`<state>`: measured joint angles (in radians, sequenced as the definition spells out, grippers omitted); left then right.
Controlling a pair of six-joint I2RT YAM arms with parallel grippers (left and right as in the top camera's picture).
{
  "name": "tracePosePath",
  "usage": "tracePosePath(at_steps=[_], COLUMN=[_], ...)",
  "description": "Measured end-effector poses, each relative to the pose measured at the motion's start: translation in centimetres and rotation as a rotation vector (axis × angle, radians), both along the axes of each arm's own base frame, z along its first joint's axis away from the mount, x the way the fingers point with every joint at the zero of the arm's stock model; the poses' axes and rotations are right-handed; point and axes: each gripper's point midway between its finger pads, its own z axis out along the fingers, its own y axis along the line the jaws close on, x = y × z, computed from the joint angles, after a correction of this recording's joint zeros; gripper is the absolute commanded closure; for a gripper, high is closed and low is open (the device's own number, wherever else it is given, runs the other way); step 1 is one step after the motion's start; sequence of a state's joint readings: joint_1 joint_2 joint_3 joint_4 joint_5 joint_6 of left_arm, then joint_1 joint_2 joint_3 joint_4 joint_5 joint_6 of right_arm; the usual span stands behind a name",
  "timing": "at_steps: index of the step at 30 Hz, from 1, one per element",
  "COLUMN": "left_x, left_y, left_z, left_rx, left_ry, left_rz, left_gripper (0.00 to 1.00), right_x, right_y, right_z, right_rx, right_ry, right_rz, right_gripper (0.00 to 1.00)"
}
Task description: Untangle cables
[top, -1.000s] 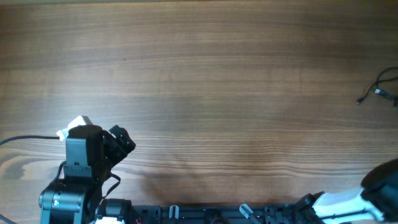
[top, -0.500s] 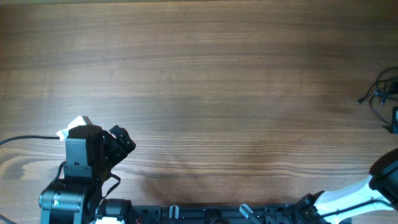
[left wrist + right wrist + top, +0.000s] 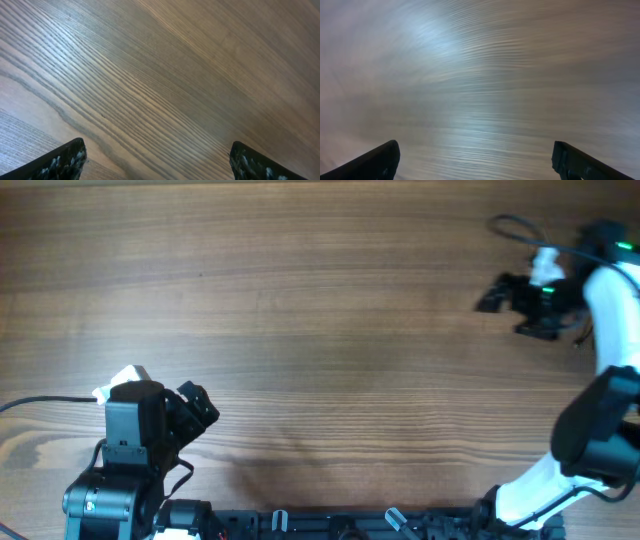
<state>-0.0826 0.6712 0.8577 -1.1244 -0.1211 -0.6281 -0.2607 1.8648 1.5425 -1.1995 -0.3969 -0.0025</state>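
The cables are hidden: my right arm (image 3: 608, 290) reaches over the far right edge of the table where they would lie, and neither wrist view shows them. My right gripper (image 3: 505, 310) points left over bare wood, open, with nothing between its fingers (image 3: 380, 160). The right wrist view is blurred and holds only table. My left gripper (image 3: 197, 405) rests near the front left corner, open and empty. Its dark fingertips (image 3: 65, 161) frame bare wood grain in the left wrist view.
A thicker black lead (image 3: 512, 223) loops out from the right arm's white camera unit (image 3: 545, 265). The left arm's base (image 3: 110, 485) and a black rail (image 3: 340, 525) run along the front edge. Another lead (image 3: 40, 404) trails off the left side.
My right arm has swung left from beyond the right edge of the view to the far right of the table, covering the cables. Its gripper has gone from shut to open. The left arm has not moved.
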Motion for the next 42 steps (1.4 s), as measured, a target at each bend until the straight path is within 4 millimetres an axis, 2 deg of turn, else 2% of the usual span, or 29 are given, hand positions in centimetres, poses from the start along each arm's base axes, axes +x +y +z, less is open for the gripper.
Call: tracePosePath(at_steps=[2, 6, 9, 11, 15, 17, 20, 23, 27, 30, 35, 39, 42], left_x=[0.1, 0.2, 0.2, 0.2, 0.2, 0.2, 0.2, 0.2, 0.2, 0.3, 0.3, 0.3, 0.3], left_y=[-0.1, -0.3, -0.3, -0.4, -0.5, -0.6, -0.7, -0.7, -0.7, -0.7, -0.7, -0.7, -0.7], left_z=[0.1, 0.1, 0.1, 0.1, 0.1, 0.1, 0.1, 0.1, 0.1, 0.1, 0.1, 0.1, 0.2], left_rx=[0.005, 0.01, 0.014, 0.012, 0.006, 0.003, 0.001, 0.006, 0.008, 0.008, 0.008, 0.008, 0.008], left_ry=[-0.003, -0.007, -0.006, -0.006, -0.006, -0.006, -0.005, -0.004, -0.007, -0.008, -0.008, -0.008, -0.008], left_rz=[-0.014, -0.047, -0.052, -0.055, -0.059, -0.062, -0.065, -0.073, -0.076, -0.076, -0.076, -0.076, -0.076], left_gripper=[0.06, 0.07, 0.07, 0.07, 0.07, 0.07, 0.08, 0.08, 0.08, 0.07, 0.07, 0.07, 0.07], right_x=[0.5, 0.2, -1.2, -3.1, -5.5, -6.5, -7.9, -11.3, -15.8, -18.9, -23.3, -25.4, -26.0], right_y=[5.4, 14.3, 20.3, 24.1, 27.5, 28.6, 28.1, 25.5, 21.7, 18.3, 13.8, 11.0, 9.9], right_z=[-0.1, -0.1, -0.1, -0.1, 0.2, 2.2, 8.5, 15.7, 20.4, 22.7, 24.9, 24.0, 23.9], right_rx=[-0.026, -0.048, -0.054, -0.07, -0.112, -0.109, -0.076, -0.04, -0.03, -0.048, -0.057, -0.103, -0.124], right_ry=[-0.019, -0.077, -0.109, -0.117, -0.142, -0.201, -0.358, -0.522, -0.632, -0.712, -0.833, -0.814, -0.819], right_rz=[0.163, 0.393, 0.521, 0.61, 0.699, 0.727, 0.713, 0.686, 0.644, 0.583, 0.5, 0.445, 0.417], right_gripper=[0.0, 0.0, 0.0, 0.0, 0.0, 0.0, 0.0, 0.0, 0.0, 0.0, 0.0, 0.0, 0.0])
